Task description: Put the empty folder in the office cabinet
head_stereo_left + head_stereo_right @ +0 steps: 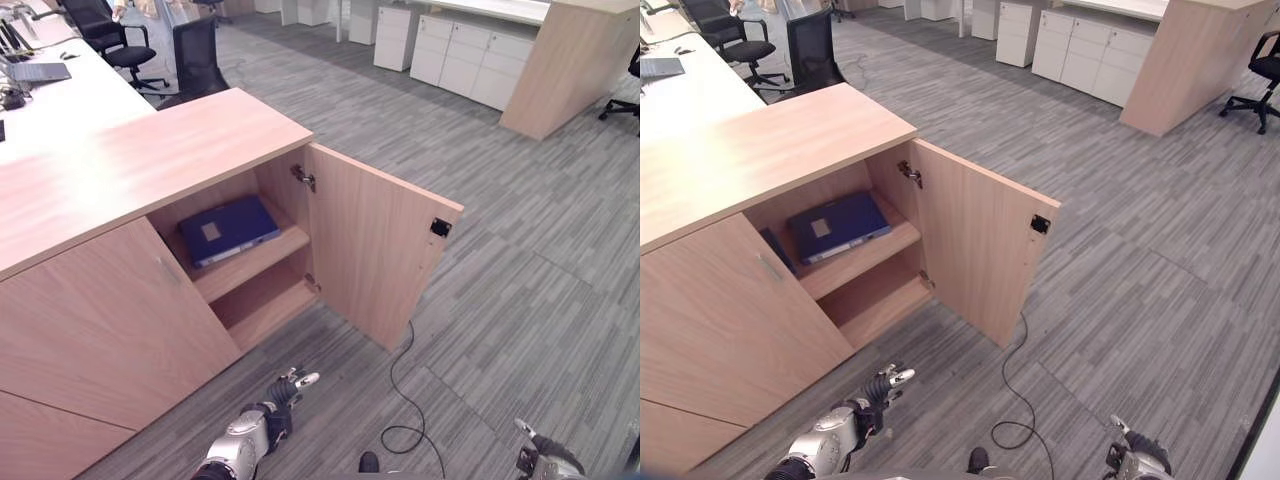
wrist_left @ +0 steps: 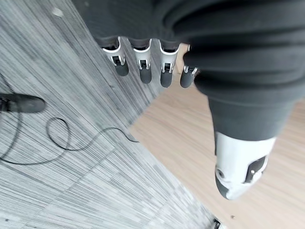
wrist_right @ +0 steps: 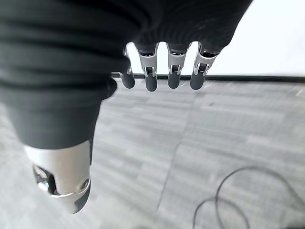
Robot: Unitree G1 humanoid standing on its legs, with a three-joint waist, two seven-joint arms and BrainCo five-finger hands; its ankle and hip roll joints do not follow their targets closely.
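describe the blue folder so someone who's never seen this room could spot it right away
Find the long light-wood office cabinet at the end of the white desk; one door stands open. The blue folder lies flat on the upper shelf inside, with a small pale label on its cover. The lower shelf looks bare.

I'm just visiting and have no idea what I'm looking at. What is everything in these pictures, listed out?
Cabinet: one, light wood, left of the scene.
Cabinet door: one, light wood, swung open.
Folders: two, dark blue, one lying flat on the cabinet's upper shelf.
Lower shelf: one, light wood, under the folders' shelf.
Office chairs: two near the desk, black, behind the cabinet.
Desk: one, white, far left.
Drawer units: a row, white, at the back.
Carpet: grey, striped tiles, all over the floor.
Left hand: one, silver and dark, fingers relaxed, holding nothing, low before the cabinet.
Right hand: one, fingers relaxed, holding nothing, low on the right.
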